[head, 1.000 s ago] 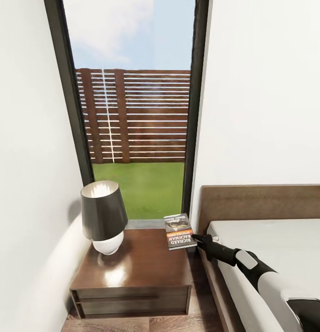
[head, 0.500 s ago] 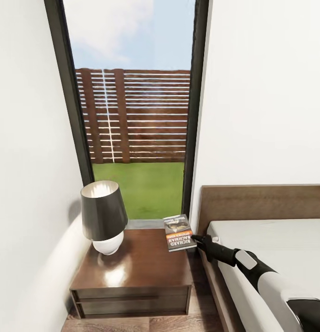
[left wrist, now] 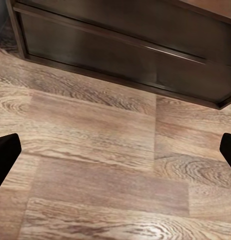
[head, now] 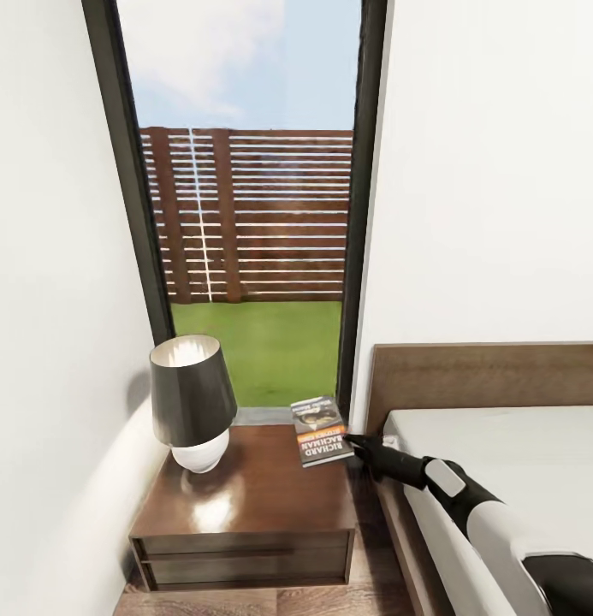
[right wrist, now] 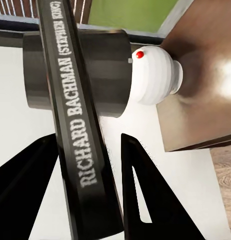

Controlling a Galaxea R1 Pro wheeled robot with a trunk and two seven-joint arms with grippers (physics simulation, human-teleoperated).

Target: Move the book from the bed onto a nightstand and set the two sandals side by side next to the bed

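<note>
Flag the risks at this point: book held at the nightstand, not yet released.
1. The book sits at the far right corner of the nightstand, apparently overhanging the edge; released here, it may tip into the gap beside the bed.
2. The right gripper pinches only the spine edge, so the book could pivot when the jaws open.
3. Pushing further left risks nudging the lamp.
</note>
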